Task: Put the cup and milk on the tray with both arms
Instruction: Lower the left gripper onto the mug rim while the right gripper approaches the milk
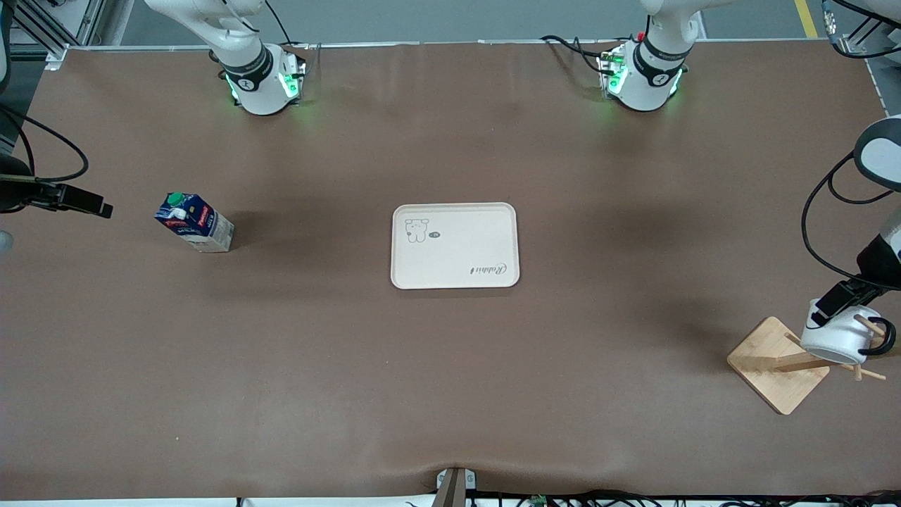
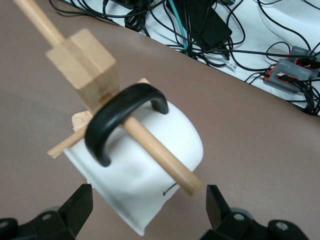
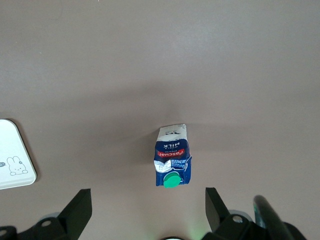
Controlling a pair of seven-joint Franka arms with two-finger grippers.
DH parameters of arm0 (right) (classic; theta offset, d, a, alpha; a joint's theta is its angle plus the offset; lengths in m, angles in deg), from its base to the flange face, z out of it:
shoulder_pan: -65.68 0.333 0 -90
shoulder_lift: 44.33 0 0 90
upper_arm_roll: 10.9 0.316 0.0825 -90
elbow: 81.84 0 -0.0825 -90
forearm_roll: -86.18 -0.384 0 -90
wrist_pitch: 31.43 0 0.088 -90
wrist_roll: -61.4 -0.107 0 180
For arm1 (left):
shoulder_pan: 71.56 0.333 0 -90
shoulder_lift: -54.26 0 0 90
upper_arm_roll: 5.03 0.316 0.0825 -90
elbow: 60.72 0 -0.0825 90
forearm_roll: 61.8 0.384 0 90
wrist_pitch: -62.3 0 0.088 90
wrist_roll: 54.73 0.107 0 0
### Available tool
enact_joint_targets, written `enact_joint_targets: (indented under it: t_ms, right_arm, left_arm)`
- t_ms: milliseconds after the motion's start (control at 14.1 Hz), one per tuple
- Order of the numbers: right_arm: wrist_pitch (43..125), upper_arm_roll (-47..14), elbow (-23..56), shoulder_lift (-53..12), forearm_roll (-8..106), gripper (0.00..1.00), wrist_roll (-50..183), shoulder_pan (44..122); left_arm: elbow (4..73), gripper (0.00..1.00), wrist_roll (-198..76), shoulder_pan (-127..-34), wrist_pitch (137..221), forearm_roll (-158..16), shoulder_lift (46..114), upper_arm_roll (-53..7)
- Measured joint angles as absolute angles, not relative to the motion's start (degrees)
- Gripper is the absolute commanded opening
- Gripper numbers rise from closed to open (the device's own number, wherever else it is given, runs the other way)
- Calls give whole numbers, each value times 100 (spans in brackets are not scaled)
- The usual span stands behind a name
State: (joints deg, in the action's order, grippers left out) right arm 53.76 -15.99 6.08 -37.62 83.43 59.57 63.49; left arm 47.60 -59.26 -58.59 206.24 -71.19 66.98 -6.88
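Note:
The cream tray (image 1: 455, 246) lies flat mid-table; its corner shows in the right wrist view (image 3: 12, 160). The milk (image 1: 193, 222) stands upright toward the right arm's end and shows in the right wrist view (image 3: 172, 160). My right gripper (image 1: 74, 200) is open and empty, up in the air beside the milk (image 3: 147, 210). The cup (image 1: 841, 338) hangs by its black handle (image 2: 122, 117) on a peg of the wooden rack (image 1: 774, 366) at the left arm's end. My left gripper (image 1: 829, 304) is open, its fingers (image 2: 77, 207) on either side of the cup's body (image 2: 150, 165).
The rack's square base sits near the table's edge at the left arm's end. Cables and power bricks (image 2: 225, 30) lie on the floor past that edge. A small mount (image 1: 456, 486) stands at the table edge nearest the front camera.

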Motion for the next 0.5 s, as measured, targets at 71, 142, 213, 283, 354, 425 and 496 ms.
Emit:
enact_joint_targets:
  t_ms: [71, 142, 213, 283, 354, 425, 496]
  right_arm:
    - [5376, -1599, 608, -3762, 8343, 100, 5957, 6349]
    - [5376, -1598, 608, -3762, 8343, 100, 5957, 6350]
    - [5376, -1598, 608, -3762, 8343, 100, 5957, 6351]
    - [5376, -1598, 608, -3762, 8343, 100, 5957, 6351]
    - [5376, -1598, 608, -3762, 8343, 100, 5957, 6351]
    - [5375, -1598, 608, -3761, 8343, 100, 5957, 6351]
    - [5374, -1598, 608, -3757, 8343, 100, 5957, 6351]
  left_arm:
    - [4760, 100, -5926, -5862, 20626, -7119, 6713, -697]
    - [4760, 97, -5925, -5863, 20628, -7119, 6725, -698]
    - [4760, 95, -5922, -5862, 20628, -7119, 6737, -698]
    - [4761, 89, -5915, -5862, 20628, -7119, 6753, -698]
    - [4761, 84, -5912, -5862, 20630, -7119, 6770, -698]
    - [4761, 81, -5903, -5863, 20633, -7119, 6783, -700]
    - [4761, 75, -5893, -5865, 20636, -7119, 6792, -708]
